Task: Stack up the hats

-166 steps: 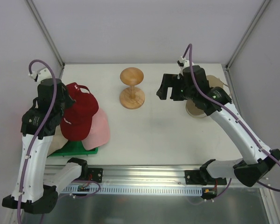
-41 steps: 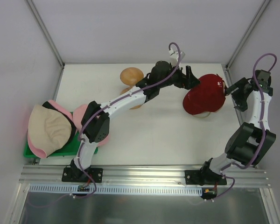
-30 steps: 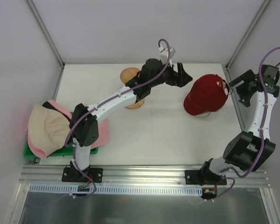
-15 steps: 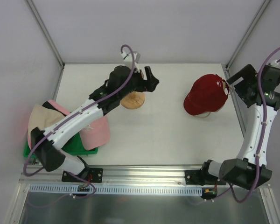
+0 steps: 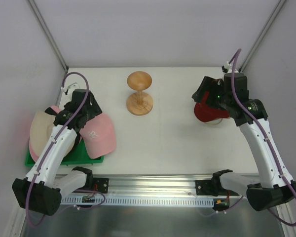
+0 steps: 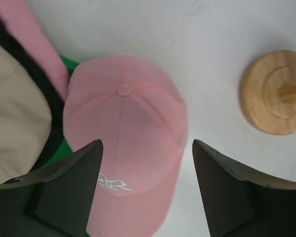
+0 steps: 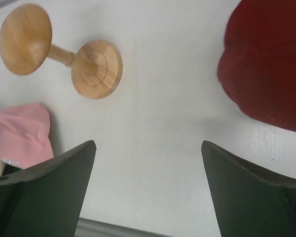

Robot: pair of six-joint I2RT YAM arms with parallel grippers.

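Observation:
A pink baseball cap (image 5: pixel 99 138) (image 6: pixel 123 148) lies at the left, partly on the green tray (image 5: pixel 64 159). Beside it a beige bucket hat (image 5: pixel 39 131) (image 6: pixel 12 123) sits on a black hat (image 6: pixel 45 101) and a pink brimmed hat (image 6: pixel 34 44). My left gripper (image 5: pixel 89 114) (image 6: pixel 145 148) hovers open above the pink cap, apart from it. At the right lies the red cap (image 5: pixel 208 111) (image 7: pixel 271 64), half hidden by my right arm. My right gripper (image 5: pixel 201 94) (image 7: pixel 148 145) stands open over bare table left of the red cap.
A wooden mushroom-shaped stand (image 5: pixel 139 94) (image 7: pixel 64 52) (image 6: pixel 274 98) stands at the back middle. Grey walls and metal frame posts close the table's sides. A metal rail (image 5: pixel 153 185) runs along the near edge.
My left arm has swung back from the wooden stand to the left, over the pink cap. My right arm has come in from the far right edge to over the red cap.

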